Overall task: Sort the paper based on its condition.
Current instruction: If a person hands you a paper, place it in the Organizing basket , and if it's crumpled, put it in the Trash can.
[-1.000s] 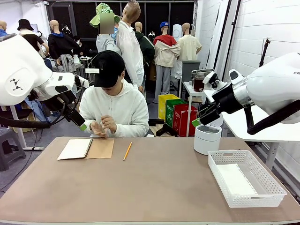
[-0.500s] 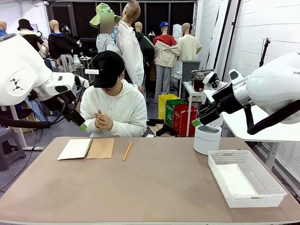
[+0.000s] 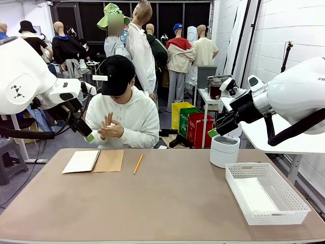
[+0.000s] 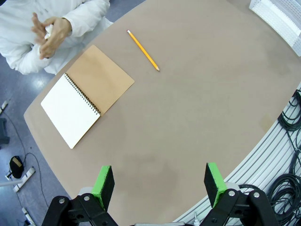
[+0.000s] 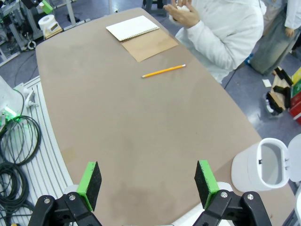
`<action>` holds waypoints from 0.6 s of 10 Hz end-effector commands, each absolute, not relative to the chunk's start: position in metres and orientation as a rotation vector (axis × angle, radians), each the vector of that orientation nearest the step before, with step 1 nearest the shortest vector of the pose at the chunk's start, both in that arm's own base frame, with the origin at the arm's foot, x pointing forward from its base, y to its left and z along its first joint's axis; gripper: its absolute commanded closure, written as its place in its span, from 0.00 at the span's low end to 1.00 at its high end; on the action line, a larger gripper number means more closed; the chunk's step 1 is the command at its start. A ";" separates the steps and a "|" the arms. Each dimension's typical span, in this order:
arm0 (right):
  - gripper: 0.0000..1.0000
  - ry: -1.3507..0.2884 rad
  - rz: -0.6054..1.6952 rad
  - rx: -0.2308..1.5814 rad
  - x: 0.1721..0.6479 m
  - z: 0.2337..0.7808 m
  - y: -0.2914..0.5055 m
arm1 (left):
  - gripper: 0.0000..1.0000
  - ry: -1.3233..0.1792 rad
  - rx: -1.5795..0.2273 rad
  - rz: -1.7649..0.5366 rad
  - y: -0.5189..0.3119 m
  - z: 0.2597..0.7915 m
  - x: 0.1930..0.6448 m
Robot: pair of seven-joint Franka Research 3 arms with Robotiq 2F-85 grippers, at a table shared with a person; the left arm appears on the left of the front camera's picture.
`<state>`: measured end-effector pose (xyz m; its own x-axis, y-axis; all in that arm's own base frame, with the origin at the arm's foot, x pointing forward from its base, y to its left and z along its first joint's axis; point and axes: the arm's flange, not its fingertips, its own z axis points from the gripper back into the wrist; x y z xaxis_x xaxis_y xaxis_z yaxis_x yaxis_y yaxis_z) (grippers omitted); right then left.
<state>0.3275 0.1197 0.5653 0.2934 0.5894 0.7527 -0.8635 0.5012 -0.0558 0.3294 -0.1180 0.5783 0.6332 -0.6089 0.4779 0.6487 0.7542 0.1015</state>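
While both arms hang raised with nothing held, the left gripper and right gripper gaping wide, the person's hands have gone from picking at a small white paper wad to pressing it between the palms at the far left. A flat white sheet lies in the white plastic basket near right; the crumpled piece probably goes elsewhere.
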 end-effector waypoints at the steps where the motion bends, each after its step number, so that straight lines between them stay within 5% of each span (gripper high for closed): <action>1: 0.00 -0.801 1.007 0.413 0.327 0.565 0.120 | 0.00 -0.515 -0.100 -0.730 -0.117 0.579 0.329; 6: 0.00 -0.801 1.007 0.413 0.327 0.565 0.120 | 0.00 -0.515 -0.100 -0.730 -0.117 0.579 0.329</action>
<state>0.3275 0.1197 0.5653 0.2934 0.5894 0.7527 -0.8635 0.5012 -0.0558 0.3294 -0.1180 0.5783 0.6332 -0.6089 0.4779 0.6487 0.7543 0.1015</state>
